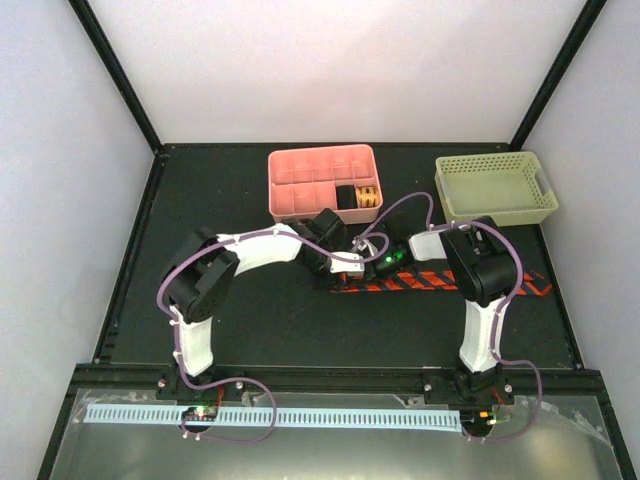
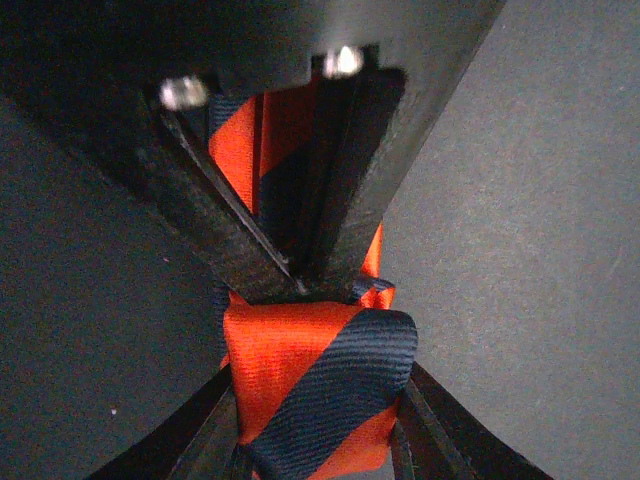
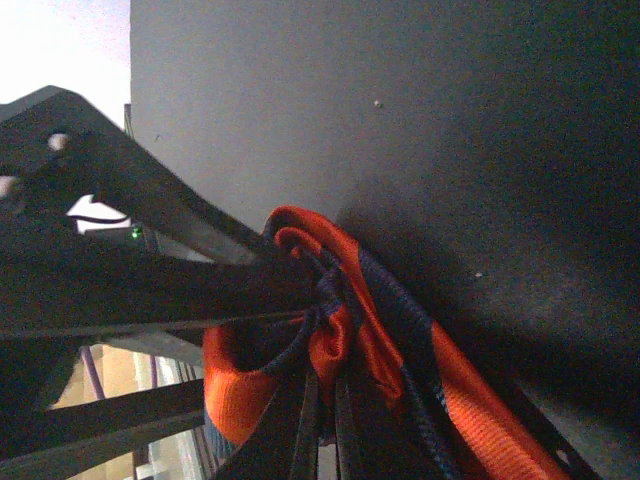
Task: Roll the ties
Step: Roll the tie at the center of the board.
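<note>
From the top view I see my left arm point(image 1: 262, 248) stretched toward centre and right arm point(image 1: 482, 300) folded back leftward, left gripper point(image 2: 300, 283) and right gripper point(image 3: 318, 300) both clamped tight on the tie point(image 1: 432, 282), lying centre-right on the table point(image 1: 250, 325).

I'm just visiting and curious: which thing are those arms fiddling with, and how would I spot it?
On the black table, look just nearer than the pink compartment tray. A long flat necktie lies there, stretching rightward; orange-red fabric with navy diagonal stripes sets it apart.
</note>
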{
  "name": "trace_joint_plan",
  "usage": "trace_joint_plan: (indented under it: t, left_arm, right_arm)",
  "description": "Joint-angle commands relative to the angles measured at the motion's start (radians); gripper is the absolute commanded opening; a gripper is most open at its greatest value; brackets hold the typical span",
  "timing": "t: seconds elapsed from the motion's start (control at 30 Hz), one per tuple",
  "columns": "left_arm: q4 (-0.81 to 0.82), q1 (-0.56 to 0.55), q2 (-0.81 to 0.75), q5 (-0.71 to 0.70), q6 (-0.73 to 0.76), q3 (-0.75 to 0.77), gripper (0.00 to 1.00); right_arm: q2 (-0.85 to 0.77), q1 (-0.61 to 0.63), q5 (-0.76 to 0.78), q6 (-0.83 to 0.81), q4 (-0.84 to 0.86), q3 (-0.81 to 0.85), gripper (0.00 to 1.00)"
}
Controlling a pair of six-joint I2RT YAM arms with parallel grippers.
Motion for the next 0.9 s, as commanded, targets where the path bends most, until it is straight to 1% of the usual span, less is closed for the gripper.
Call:
trace_joint_plan:
  t: [0.0, 0.2, 0.27, 0.33, 0.4, 0.63, 0.77, 0.87]
  left_arm:
    - [-0.054, -0.006, 0.061, -0.035, -0.029, 0.048, 0.36]
    - [-0.059, -0.006, 0.066, -0.046, -0.026, 0.036, 0.35]
    - [-0.058, -0.006, 0.066, -0.049, -0.026, 0.036, 0.35]
    - [-0.056, -0.006, 0.067, -0.052, -0.027, 0.037, 0.34]
    - [-0.056, -0.006, 0.067, -0.054, -0.026, 0.038, 0.33]
    - [-0.051, -0.005, 0.068, -0.062, -0.026, 0.037, 0.33]
    - [-0.052, -0.005, 0.068, -0.063, -0.026, 0.039, 0.32]
    - [-0.051, -0.005, 0.067, -0.064, -0.026, 0.040, 0.32]
  right_arm:
    - [-0.004, -0.022, -0.010, 0.026, 0.007, -0.022, 0.05]
    - [-0.044, -0.045, -0.050, 0.086, 0.082, -0.067, 0.09]
    - [-0.052, -0.045, -0.051, 0.095, 0.091, -0.075, 0.13]
    - [-0.059, -0.047, -0.045, 0.092, 0.087, -0.079, 0.17]
    - [-0.063, -0.050, -0.035, 0.081, 0.073, -0.076, 0.19]
    - [-0.076, -0.068, -0.013, 0.010, -0.013, -0.061, 0.23]
    - [-0.094, -0.078, -0.041, 0.028, 0.013, -0.083, 0.24]
    - [-0.115, -0.080, -0.065, 0.047, 0.046, -0.102, 0.32]
